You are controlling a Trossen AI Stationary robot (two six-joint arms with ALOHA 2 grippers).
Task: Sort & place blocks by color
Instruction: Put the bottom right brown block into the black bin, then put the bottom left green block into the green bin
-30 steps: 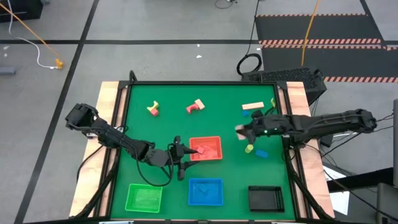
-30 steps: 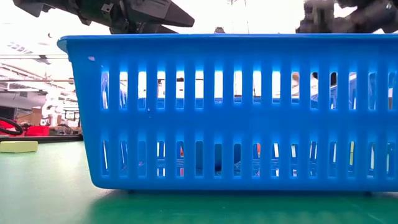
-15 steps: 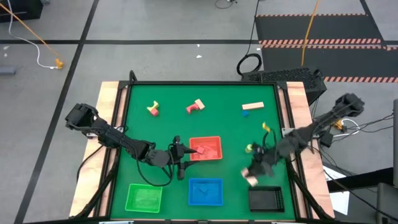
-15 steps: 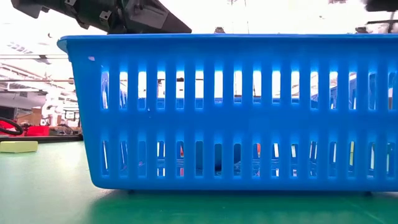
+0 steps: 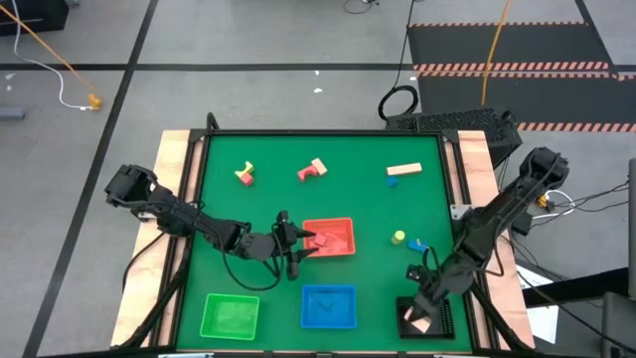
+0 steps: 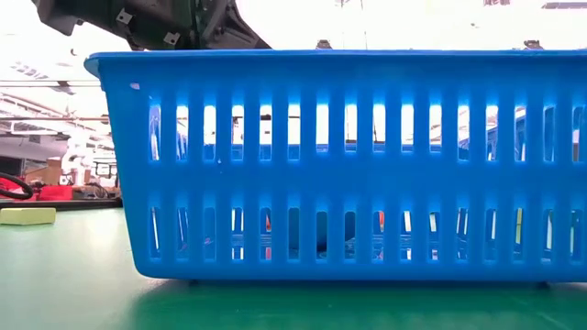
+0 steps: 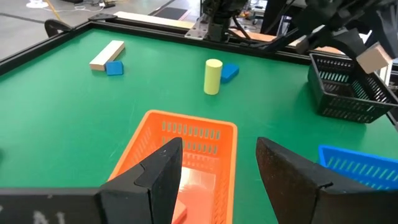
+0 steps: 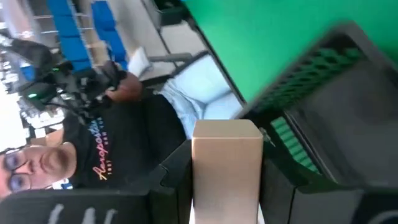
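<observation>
Now right gripper (image 5: 421, 321) over black tray (image 5: 440, 329), tan block (image 8: 225, 163) still clamped

open green mat (image 5: 298, 199) mid-table, blue tray (image 6: 339, 165) blocking low view

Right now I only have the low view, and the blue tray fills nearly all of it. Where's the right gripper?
Observer: The right gripper is over the black tray, shut on a tan block.
Operator: And the left one?
Observer: The left gripper is at the red tray, on its left-arm side. It is open and holds nothing.
Operator: Anything loose near the right arm?
Observer: A yellow cylinder stands on the mat with a blue block right beside it, between the red tray and the right arm.
</observation>
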